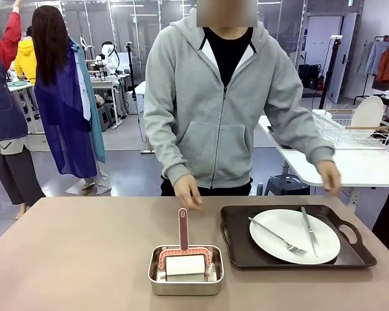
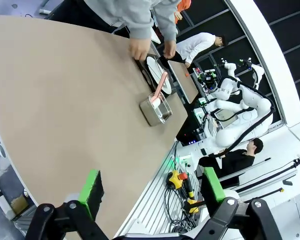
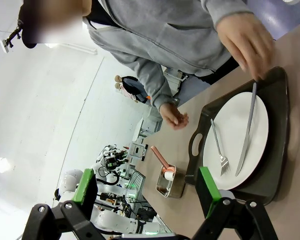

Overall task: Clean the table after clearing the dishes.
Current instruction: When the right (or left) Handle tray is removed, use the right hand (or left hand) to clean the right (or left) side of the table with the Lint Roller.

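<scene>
While the left gripper (image 2: 151,186) and the right gripper (image 3: 146,186) both hang with their green-padded fingers spread wide and nothing between them, the large rectangular taupe table (image 1: 78,253) carries two containers side by side. Near the middle of the near edge sits a small rectangular steel pan (image 1: 185,289), and in it lies a lint roller with a pinkish handle (image 1: 183,243). The roller's white roll rests crosswise, left to right, inside the pan, and its handle rises over the far rim and points straight away toward the far side. Just to the right of the pan, close by it but apart, lies a dark brown rectangular handled tray (image 1: 236,240), its long axis running left to right. It holds a round white flat plate (image 1: 275,249). On the plate a silver fork (image 1: 277,235) lies slantwise, handle to the far left and tines to the near right, and a silver knife (image 1: 309,230) lies right of it, running almost straight from far to near. A person in a grey hooded top (image 1: 214,110) stands at the far side. One hand (image 1: 188,194) is just beyond the tip of the roller's handle. The other hand (image 1: 329,176) is by the tray's far right corner, and whether it touches the tray cannot be told.
</scene>
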